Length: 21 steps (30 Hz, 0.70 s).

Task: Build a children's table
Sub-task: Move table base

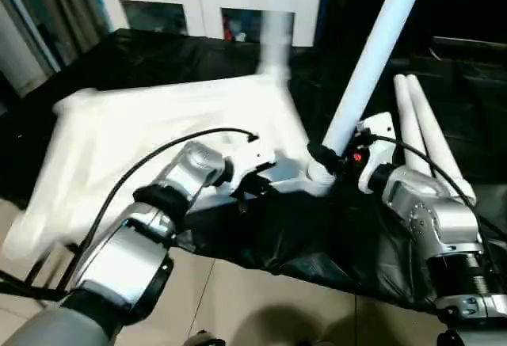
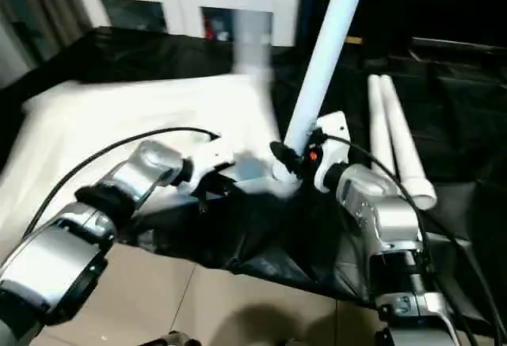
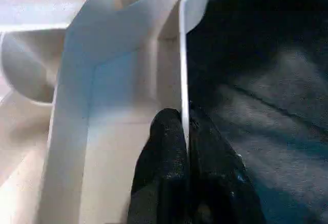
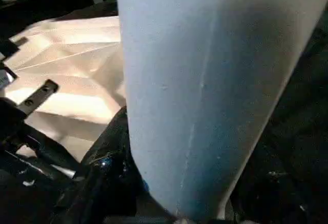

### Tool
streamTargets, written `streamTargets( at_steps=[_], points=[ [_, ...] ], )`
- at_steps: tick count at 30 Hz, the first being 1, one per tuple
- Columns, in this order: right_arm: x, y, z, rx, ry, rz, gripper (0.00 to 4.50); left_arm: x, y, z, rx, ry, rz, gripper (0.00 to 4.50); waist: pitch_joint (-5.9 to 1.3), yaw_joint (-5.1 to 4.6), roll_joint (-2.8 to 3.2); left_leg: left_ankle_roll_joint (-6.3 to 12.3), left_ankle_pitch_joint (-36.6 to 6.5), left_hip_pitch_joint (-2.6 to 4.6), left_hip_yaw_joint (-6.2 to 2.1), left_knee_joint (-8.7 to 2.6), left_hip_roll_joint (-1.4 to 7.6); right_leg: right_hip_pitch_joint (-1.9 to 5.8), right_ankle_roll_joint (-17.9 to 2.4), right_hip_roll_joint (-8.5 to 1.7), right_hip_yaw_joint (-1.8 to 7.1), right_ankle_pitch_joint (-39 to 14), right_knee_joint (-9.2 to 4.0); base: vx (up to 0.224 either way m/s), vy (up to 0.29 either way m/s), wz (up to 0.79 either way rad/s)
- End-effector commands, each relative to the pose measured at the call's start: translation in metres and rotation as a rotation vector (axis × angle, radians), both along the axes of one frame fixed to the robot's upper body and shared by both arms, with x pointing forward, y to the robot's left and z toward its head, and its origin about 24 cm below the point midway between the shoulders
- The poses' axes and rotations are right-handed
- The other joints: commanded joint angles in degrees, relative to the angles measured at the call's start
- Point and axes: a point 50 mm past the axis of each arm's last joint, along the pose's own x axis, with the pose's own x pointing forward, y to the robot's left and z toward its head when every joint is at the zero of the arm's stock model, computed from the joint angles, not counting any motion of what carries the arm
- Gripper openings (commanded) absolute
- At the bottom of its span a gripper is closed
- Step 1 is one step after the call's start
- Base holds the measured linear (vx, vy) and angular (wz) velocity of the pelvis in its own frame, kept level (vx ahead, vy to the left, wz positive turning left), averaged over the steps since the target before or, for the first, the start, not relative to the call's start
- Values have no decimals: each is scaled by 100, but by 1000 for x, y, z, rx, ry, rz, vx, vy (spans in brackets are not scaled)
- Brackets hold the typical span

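The white plastic rectangular tabletop (image 1: 158,140) lies ribbed underside up on the black-covered bench (image 1: 261,239), its near corner at the bench's front edge. The left pincer (image 3: 183,131) is closed tight on the thin upright wall of the tabletop's rim, one black finger on each side. The right pincer (image 1: 326,158) is clamped around the lower end of a long white cylindrical leg (image 1: 372,53), which leans away to the right with its foot at the rounded corner socket (image 1: 318,178).

The lean is my worry: pushed down at that tilt, the leg could jam on the socket lip or skid off it. The rim grip is narrow, so a hard shove might twist the tabletop or slide it off the bench. Two spare white legs (image 1: 424,136) lie just beside the right arm and could get knocked rolling.
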Motion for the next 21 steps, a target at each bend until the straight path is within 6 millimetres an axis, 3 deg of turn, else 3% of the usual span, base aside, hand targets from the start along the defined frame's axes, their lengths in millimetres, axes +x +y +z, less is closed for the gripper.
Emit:
streamTargets(
  at_steps=[1, 5, 6, 12, 14, 15, 17, 21],
  points=[
    [0, 3, 2, 4, -16, -5, 191, -3, -1, 0, -30, -32, -38, 1, -509, 58, -103, 631, -308, 52, -78, -332, 185, 449, -760, -539, 322, -1230, -438, 0, 0, 0],
    [2, 4, 4, 11, -58, -24, 191, -8, -6, 0, -99, -69, -76, 0, -490, 98, -91, 565, -477, 85, -68, -358, 217, 410, -702, -557, 334, -1523, -468, 0, 0, 0],
    [3, 4, 5, 10, -65, -27, 191, -8, -5, 0, -102, -72, -71, 44, -491, 107, -91, 541, -509, 101, -68, -363, 228, 398, -691, -553, 338, -1543, -465, 0, 0, 0],
    [3, 9, 8, 14, -82, -6, 191, -5, 5, 3, -119, -107, -11, 100, -473, 98, -104, 469, -664, 82, -73, -387, 229, 411, -664, -572, 334, -1619, -466, 0, 0, 0],
    [3, 11, 8, -2, -91, 10, 191, -4, 8, 3, -118, -123, 5, 103, -476, 76, -110, 486, -616, 62, -71, -384, 205, 424, -618, -568, 334, -1586, -460, 0, 0, 0],
    [3, 11, 7, -8, -90, 15, 191, -4, 10, 3, -120, -122, 11, 103, -474, 77, -172, 494, -566, 56, -67, -384, 197, 431, -586, -579, 335, -1643, -456, 0, 0, 0],
    [3, 11, 6, -17, -91, 22, 191, -5, 13, 1, -120, -117, 8, 103, -467, 70, -145, 495, -552, 60, -59, -379, 195, 412, -545, -570, 335, -1757, -484, 0, 0, 0],
    [4, 13, 4, -36, -91, 43, 191, -8, 22, -5, -93, -98, 12, 104, -462, 61, -155, 483, -595, 72, -64, -391, 213, 396, -520, -573, 337, -1813, -481, 0, 0, 0]
  ],
)
